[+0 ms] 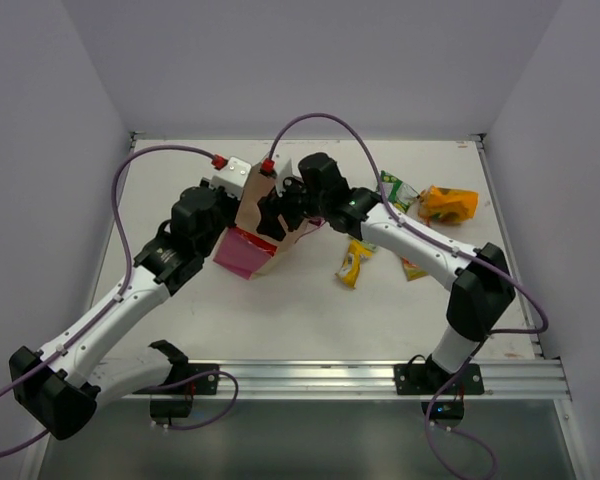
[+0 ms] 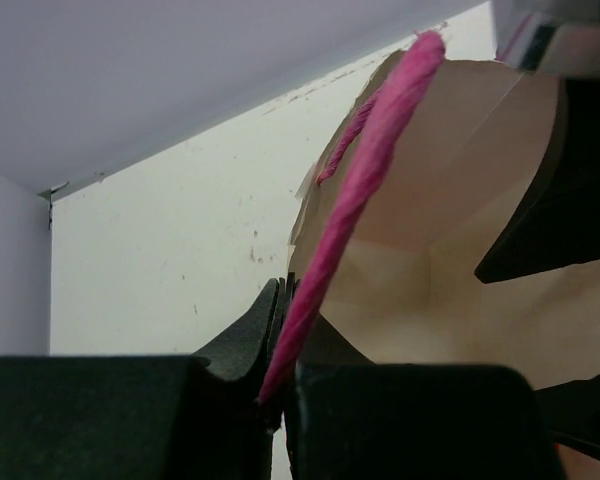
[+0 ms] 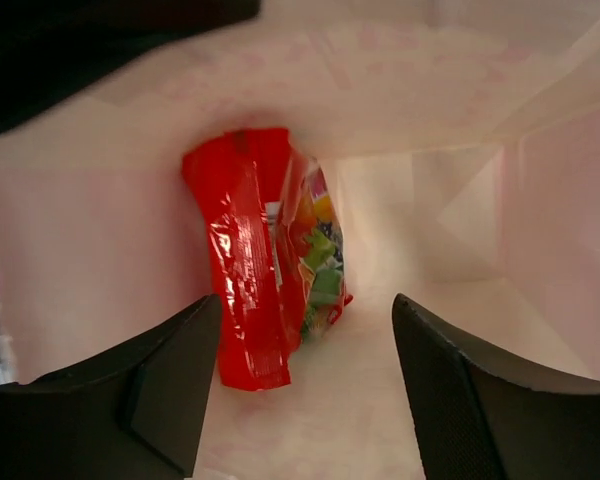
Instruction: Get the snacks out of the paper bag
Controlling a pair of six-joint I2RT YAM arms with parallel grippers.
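Observation:
The paper bag (image 1: 263, 232) is held up by its handle, tan with a pink side panel, its mouth facing right. My left gripper (image 1: 232, 196) is shut on its pink cord handle (image 2: 365, 185) and rim, jaws (image 2: 283, 300) closed. My right gripper (image 1: 278, 214) is inside the bag's mouth, open and empty (image 3: 305, 345). Between and just beyond its fingers (image 3: 165, 375) lies a red packet with green print (image 3: 318, 250), on the bag's inner wall (image 3: 420, 110). The right gripper's dark body shows inside the bag (image 2: 570, 190).
Outside the bag, to its right, lie a green packet (image 1: 398, 189), an orange packet (image 1: 448, 204), a yellow-green packet (image 1: 356, 262) and a small orange-yellow packet (image 1: 413, 269). White walls close the table on three sides. A metal rail (image 1: 360, 378) runs along the near edge.

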